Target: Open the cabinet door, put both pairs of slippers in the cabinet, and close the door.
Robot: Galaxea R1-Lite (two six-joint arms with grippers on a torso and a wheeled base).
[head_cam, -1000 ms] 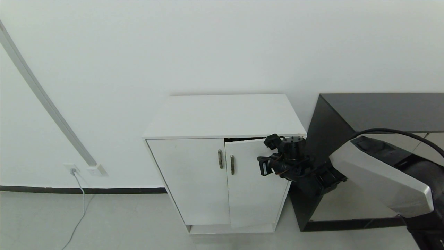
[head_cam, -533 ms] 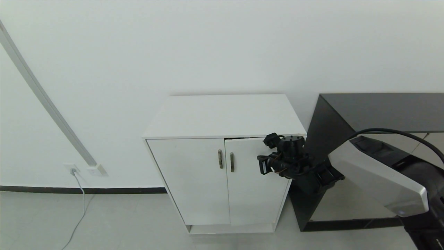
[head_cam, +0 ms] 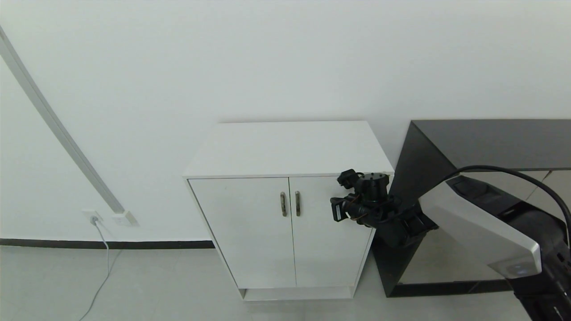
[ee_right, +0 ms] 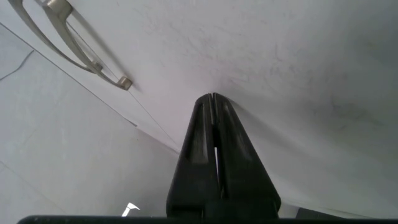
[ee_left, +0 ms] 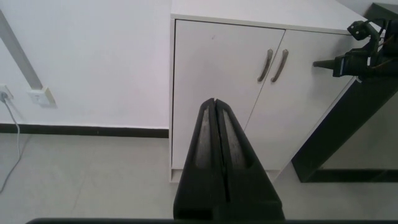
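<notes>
Head view: right claw point(head_cam: 336, 213) pinched together, tip against flush cabinet door point(head_cam: 325, 254). Left wrist view: left claw point(ee_left: 214, 103) pinched together.

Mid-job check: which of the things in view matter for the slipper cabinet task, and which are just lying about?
For the job: cabinet, both doors shut; right door; handles; right claw, shut, tip against that door; left claw, shut, held back from the cabinet.
Just lying about: black sideboard; wall socket; cable; wall duct.
</notes>
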